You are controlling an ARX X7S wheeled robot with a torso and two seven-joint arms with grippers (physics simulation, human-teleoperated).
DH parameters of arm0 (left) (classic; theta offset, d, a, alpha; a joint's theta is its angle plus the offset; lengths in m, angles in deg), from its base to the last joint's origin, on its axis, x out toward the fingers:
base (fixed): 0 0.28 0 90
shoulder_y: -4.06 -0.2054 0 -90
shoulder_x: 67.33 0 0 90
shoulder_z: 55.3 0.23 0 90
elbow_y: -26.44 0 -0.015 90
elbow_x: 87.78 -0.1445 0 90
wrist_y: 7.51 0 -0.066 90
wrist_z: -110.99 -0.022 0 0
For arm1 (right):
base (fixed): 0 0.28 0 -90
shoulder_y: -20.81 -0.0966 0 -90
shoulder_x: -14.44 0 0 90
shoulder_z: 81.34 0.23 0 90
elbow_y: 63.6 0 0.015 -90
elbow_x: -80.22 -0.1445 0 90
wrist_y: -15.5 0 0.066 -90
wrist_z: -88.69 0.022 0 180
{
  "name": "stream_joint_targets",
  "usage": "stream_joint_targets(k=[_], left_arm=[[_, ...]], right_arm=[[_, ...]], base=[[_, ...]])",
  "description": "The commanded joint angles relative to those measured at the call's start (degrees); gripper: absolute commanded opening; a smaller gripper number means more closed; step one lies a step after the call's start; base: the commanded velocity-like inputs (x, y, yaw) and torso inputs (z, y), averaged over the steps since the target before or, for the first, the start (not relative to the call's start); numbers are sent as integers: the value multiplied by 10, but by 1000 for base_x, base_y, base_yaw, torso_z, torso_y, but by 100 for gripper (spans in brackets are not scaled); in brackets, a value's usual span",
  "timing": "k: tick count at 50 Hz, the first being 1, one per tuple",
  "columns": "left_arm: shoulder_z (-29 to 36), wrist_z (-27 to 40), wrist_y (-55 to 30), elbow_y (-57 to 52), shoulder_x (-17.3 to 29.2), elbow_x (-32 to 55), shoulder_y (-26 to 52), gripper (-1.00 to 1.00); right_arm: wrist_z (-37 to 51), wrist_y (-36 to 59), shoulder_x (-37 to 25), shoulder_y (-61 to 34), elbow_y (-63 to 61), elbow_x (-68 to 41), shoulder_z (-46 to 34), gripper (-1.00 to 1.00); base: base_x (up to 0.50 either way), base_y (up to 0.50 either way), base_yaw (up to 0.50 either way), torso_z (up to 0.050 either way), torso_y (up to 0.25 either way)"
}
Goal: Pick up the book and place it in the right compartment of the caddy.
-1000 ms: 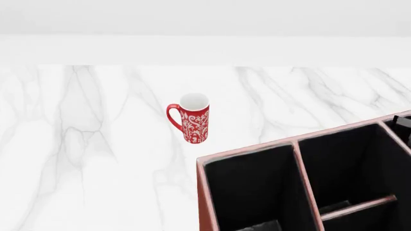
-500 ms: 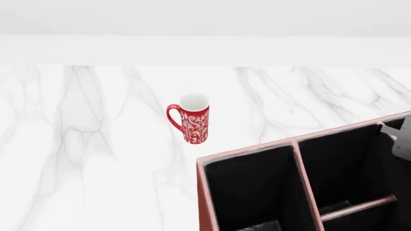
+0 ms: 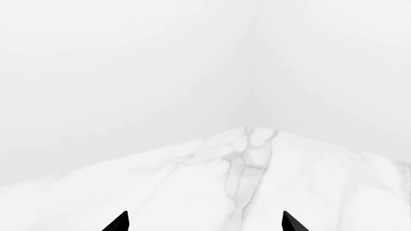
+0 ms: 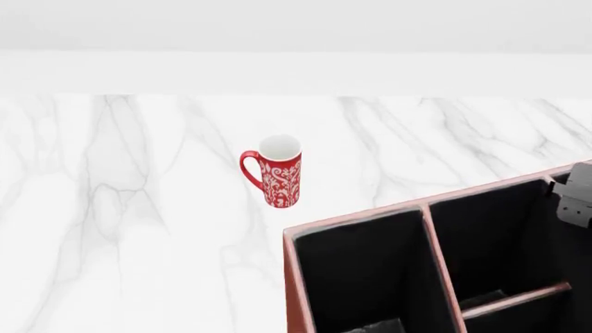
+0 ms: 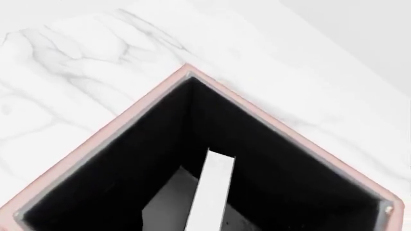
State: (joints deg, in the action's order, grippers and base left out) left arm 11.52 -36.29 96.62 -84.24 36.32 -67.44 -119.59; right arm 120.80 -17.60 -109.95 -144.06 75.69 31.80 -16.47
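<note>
- Black book (image 5: 209, 192), white page edge up, stands inside the caddy (image 5: 115, 126) compartment, lower centre of the right wrist view.
- Left fingers (image 3: 119, 222) spread apart over marble bench (image 3: 244, 192).
- Right fingers' state cannot be told.
- Red mug (image 4: 277, 171) stands mid-frame.

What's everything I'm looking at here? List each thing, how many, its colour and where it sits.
Mug: one, red with white pattern, upright on the counter, left of and behind the caddy, apart from it.
Caddy: one, reddish-brown with pale trim, black divided interior, near right of the head view.
Book: one, white page edge showing, standing inside a caddy compartment in the right wrist view.
Counter: one, white marble with grey veins.
Left pincer: two black fingertips spread apart, over bare counter.
Right arm: grey part at the head view's right edge, over the caddy; its pincer is unseen.
</note>
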Motion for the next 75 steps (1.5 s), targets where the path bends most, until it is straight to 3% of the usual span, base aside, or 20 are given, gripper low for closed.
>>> stream_joint_targets(k=[1, 8, 17, 25, 30, 32, 38, 44, 54, 75], left_arm=[[1, 1, 0, -1, 0, 0, -1, 100], [3, 2, -4, -6, 2, -2, 0, 100], [10, 12, -53, -43, 23, 6, 5, 100], [24, 32, -176, -121, 92, 46, 44, 100], [65, 32, -283, -175, 166, 106, 148, 100], [100, 20, -328, -167, 188, 148, 229, 100], [215, 4, -441, -132, 213, 189, 449, 100], [297, -20, -518, -81, 193, 206, 621, 100], [392, -97, -527, 76, 123, 171, 809, 100], [480, -179, -501, 220, 36, 138, 926, 100]], right_arm=[[-33, 3, 2, 36, 1, -17, 1, 100], [-24, 12, -2, 37, -22, -25, 7, 100], [26, 20, -25, 42, -147, -57, 43, 100], [85, 82, -31, -25, -255, -113, 86, 100], [57, 54, -17, -9, -314, -116, 77, 100], [41, 40, -7, 13, -335, -115, 65, 100], [22, 13, 18, 66, -400, -128, 54, 100], [9, -13, 42, 86, -423, -114, 33, 100], [-9, -45, 76, 95, -429, -74, -14, 100], [-33, -87, 113, 119, -480, -36, -74, 100]], base=[[0, -3, 4, 0, 0], [0, 0, 0, 0, 0], [0, 0, 0, -1, 0], [0, 0, 0, 0, 0], [0, 0, 0, 0, 0], [0, 0, 0, 0, 0], [0, 0, 0, 0, 0], [0, 0, 0, 0, 0], [0, 0, 0, 0, 0], [0, 0, 0, 0, 0]])
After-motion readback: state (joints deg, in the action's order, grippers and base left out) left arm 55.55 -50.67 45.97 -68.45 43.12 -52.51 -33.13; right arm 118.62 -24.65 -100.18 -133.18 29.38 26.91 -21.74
